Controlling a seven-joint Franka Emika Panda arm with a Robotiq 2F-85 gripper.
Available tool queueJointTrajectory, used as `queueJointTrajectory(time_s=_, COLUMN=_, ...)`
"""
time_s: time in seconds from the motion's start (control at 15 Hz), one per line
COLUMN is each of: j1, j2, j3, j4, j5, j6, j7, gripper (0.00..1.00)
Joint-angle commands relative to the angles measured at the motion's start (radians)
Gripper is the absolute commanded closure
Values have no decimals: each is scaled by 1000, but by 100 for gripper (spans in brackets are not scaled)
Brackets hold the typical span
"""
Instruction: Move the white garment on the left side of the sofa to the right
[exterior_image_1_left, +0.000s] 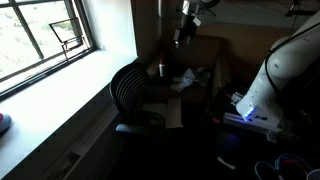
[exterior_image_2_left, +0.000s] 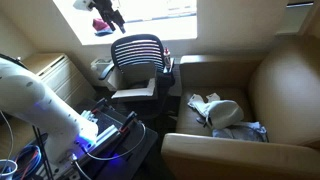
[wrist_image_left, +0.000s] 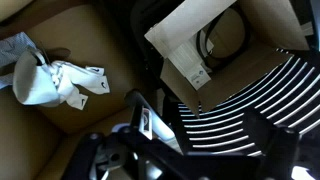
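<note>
The white garment (exterior_image_2_left: 203, 105) lies crumpled on the tan sofa's (exterior_image_2_left: 285, 80) seat, next to a blue-grey garment (exterior_image_2_left: 240, 131). It also shows in the wrist view (wrist_image_left: 45, 80) at the left and dimly in an exterior view (exterior_image_1_left: 187, 78). My gripper (exterior_image_2_left: 107, 16) hangs high in front of the window, well above and away from the garment; it also shows in an exterior view (exterior_image_1_left: 184, 22). In the wrist view the gripper (wrist_image_left: 195, 112) looks open and empty, with the chair below it.
A black mesh office chair (exterior_image_2_left: 137, 50) stands beside the sofa with an open cardboard box (wrist_image_left: 195, 40) on its seat. The robot base (exterior_image_2_left: 40, 100) with lit electronics (exterior_image_2_left: 100, 130) stands in front. A window ledge (exterior_image_1_left: 70, 80) runs along the wall.
</note>
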Motion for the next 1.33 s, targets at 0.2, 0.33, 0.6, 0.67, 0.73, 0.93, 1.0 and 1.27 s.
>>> queueJointTrajectory(time_s=0.2, j1=-1, j2=0, j3=1, j4=2, j5=1, j6=-2, j7=-1, gripper=0)
queueJointTrajectory(time_s=0.33, j1=-16, j2=32, j3=-8, j4=7, j5=12, j6=-1, j7=27, gripper=0)
queueJointTrajectory(time_s=0.6, j1=-84, j2=48, j3=-145, j4=-139, j5=103, j6=75, j7=-7, gripper=0)
queueJointTrajectory(time_s=0.67, j1=-108, j2=59, j3=-176, j4=-173, j5=120, j6=95, j7=-9, gripper=0)
queueJointTrajectory(time_s=0.73, j1=-133, j2=81, j3=-211, j4=-198, j5=135, j6=114, j7=-19, gripper=0)
queueJointTrajectory(time_s=0.93, j1=-198, j2=201, j3=-304, j4=-244, j5=194, j6=248, j7=-38, gripper=0)
queueJointTrajectory(time_s=1.0, j1=-201, j2=241, j3=-326, j4=-229, j5=239, j6=259, j7=-41, gripper=0)
queueJointTrajectory(time_s=1.27, j1=-205, j2=195, j3=-293, j4=-225, j5=188, j6=214, j7=-34, gripper=0)
